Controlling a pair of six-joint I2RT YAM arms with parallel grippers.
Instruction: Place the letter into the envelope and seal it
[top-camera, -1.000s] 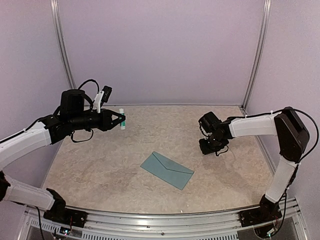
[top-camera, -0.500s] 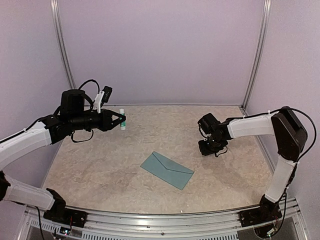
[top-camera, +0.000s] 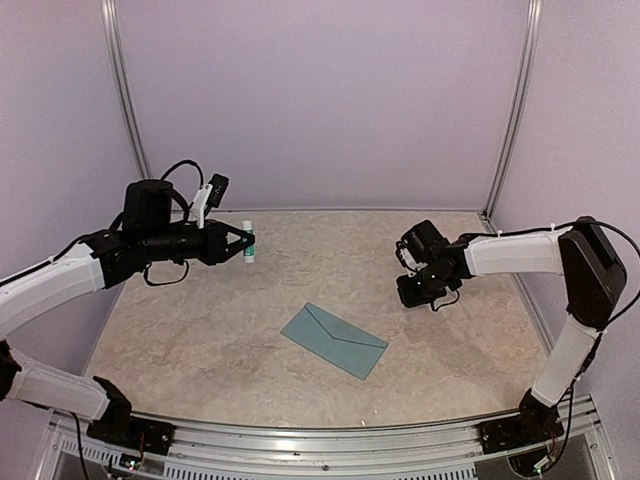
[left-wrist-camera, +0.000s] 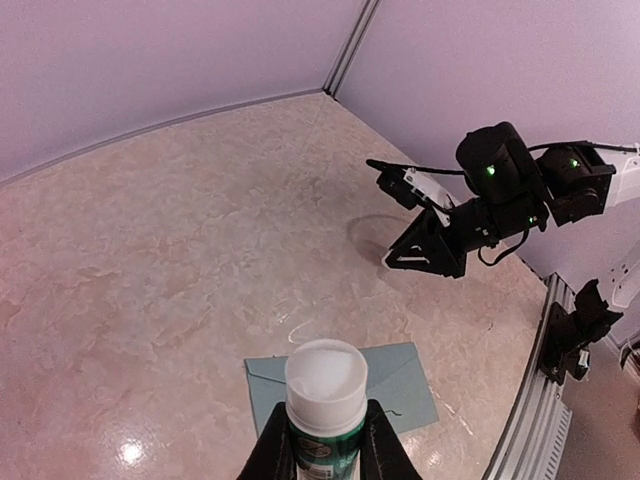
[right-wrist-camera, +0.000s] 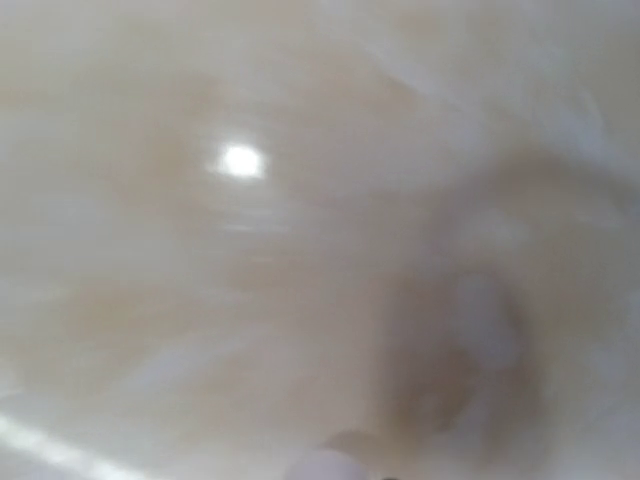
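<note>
Envelope (top-camera: 333, 340) lies flat on surface (top-camera: 200, 330), near centre, apart from both arms. Right tool (top-camera: 412, 293) low at right; open or closed, cannot tell. Far left: left tool (top-camera: 243, 243) grips glue stick (left-wrist-camera: 326, 375), raised. Likely best: right tool pins envelope, stick runs lightly along flap.

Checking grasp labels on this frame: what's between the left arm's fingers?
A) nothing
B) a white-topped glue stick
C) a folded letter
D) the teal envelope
B: in the left wrist view the fingers sit either side of a white-topped, green-labelled glue stick, while the envelope lies flat on the table below it.
</note>
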